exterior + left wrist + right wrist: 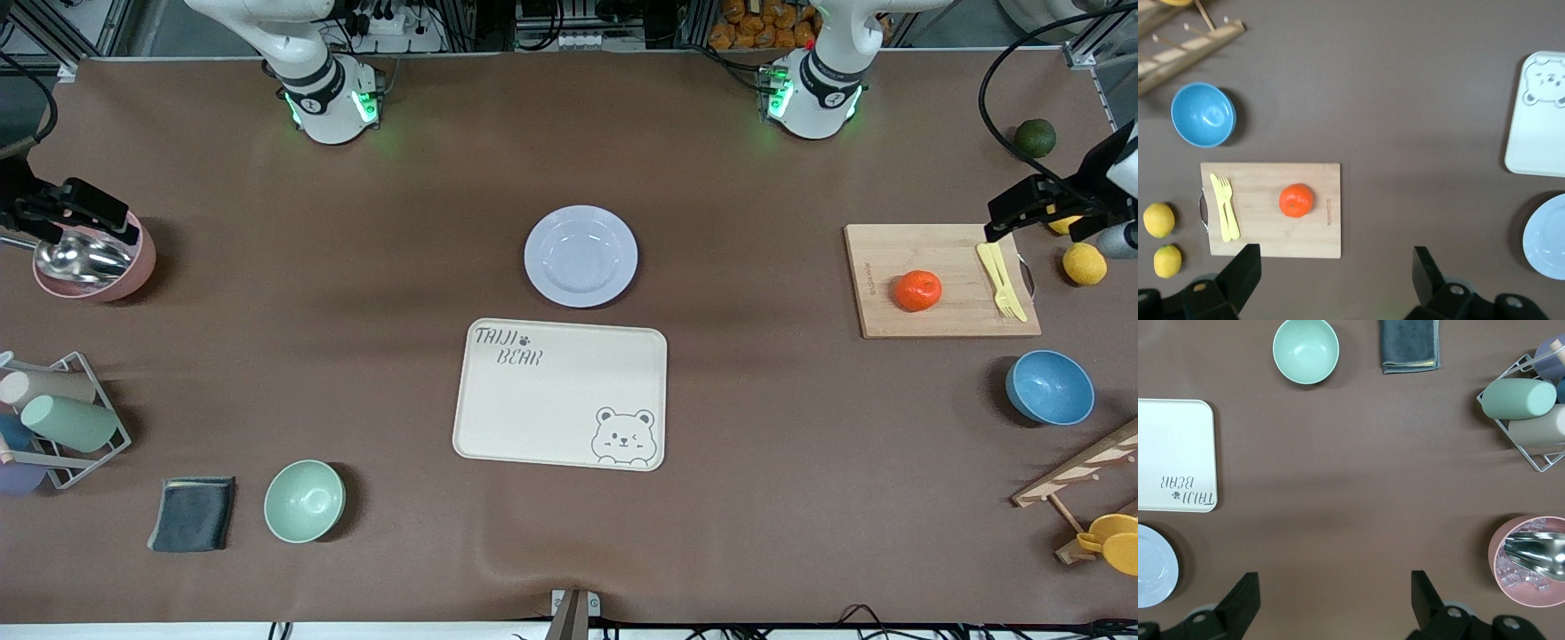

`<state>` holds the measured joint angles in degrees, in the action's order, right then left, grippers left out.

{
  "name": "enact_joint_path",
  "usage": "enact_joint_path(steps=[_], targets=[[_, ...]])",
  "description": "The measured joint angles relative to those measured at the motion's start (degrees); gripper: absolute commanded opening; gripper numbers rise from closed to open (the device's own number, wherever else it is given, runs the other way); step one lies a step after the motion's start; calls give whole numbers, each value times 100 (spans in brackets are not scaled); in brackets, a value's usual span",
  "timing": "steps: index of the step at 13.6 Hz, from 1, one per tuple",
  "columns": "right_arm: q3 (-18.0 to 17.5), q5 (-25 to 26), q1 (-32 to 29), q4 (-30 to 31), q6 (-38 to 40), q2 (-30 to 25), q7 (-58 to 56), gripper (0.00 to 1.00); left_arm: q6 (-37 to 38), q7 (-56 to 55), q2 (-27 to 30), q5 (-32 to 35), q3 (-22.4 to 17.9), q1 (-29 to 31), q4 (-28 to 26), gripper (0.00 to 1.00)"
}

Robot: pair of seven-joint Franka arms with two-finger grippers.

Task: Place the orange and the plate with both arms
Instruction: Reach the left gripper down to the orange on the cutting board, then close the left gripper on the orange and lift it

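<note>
The orange (pixel 918 291) is sitting on the wooden cutting board (pixel 898 258), beside a yellow fork (pixel 1002 281). It is judged light, round, firm and apt to roll, so the fingers should close across its widest girth. The plate (pixel 581 256) is lying on the table (pixel 356 267) just beside the cream tray (pixel 498 427); it is judged stiff, shallow and slippery, best taken at the rim.

The left hand (pixel 1335 280) is hovering open over the board's edge, with the orange just ahead of its fingers (pixel 1245 270). The right hand (pixel 1331 603) is hovering open beside the pink bowl (pixel 133 267), with the plate well apart, off to one side.
</note>
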<state>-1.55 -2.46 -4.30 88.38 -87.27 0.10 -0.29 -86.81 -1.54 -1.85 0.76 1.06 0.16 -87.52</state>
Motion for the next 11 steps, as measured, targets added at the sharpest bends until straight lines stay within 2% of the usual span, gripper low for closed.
enact_joint_path(steps=[2,6,11], targets=[[2,18,0,9,-25,11,0,100,-249,0,-111,76,-19,141,-409,100],[4,46,0,25,-48,22,0,100,-1963,-2,-167,276,-32,298,-2022,100],[-1,47,13,74,-56,92,-30,100,-3551,-2,-199,306,-43,728,-3701,100]])
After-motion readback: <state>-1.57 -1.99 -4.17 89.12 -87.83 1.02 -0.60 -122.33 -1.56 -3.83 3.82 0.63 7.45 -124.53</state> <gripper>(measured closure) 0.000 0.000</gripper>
